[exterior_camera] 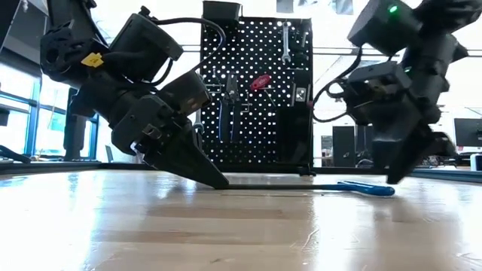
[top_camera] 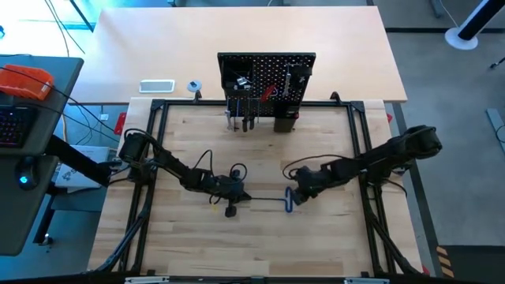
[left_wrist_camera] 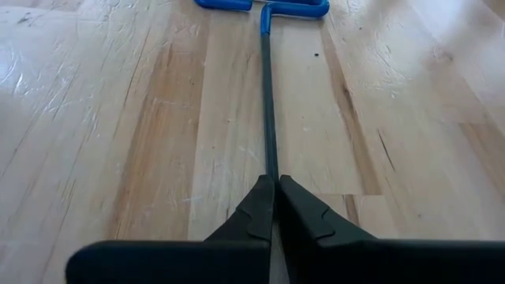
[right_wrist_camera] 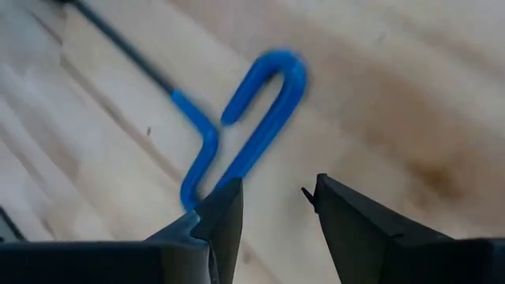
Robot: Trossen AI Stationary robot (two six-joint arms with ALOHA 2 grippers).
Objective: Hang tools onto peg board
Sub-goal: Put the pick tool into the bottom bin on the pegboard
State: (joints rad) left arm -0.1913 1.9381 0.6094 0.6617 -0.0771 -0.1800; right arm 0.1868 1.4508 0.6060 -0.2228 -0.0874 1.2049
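Most of the job looks done: the peg board (top_camera: 267, 83) at the far side of the table (top_camera: 339, 237) already carries a wrench (exterior_camera: 285, 42), a red-handled screwdriver (exterior_camera: 259, 81) and dark pliers (exterior_camera: 227, 105), upright on their hooks. One piece is left, the hex key (top_camera: 272, 199), lying flat on the wood between the two arms, well short of the board. It's a long thin dark rod ending in a looped blue handle. The left gripper (left_wrist_camera: 274, 193) is down at the bare tip, fingers pinched tight together on the rod. The right gripper (right_wrist_camera: 272, 197) hovers just over the blue loop, jaws parted, gripping nothing. It has yet to be lifted and hung.
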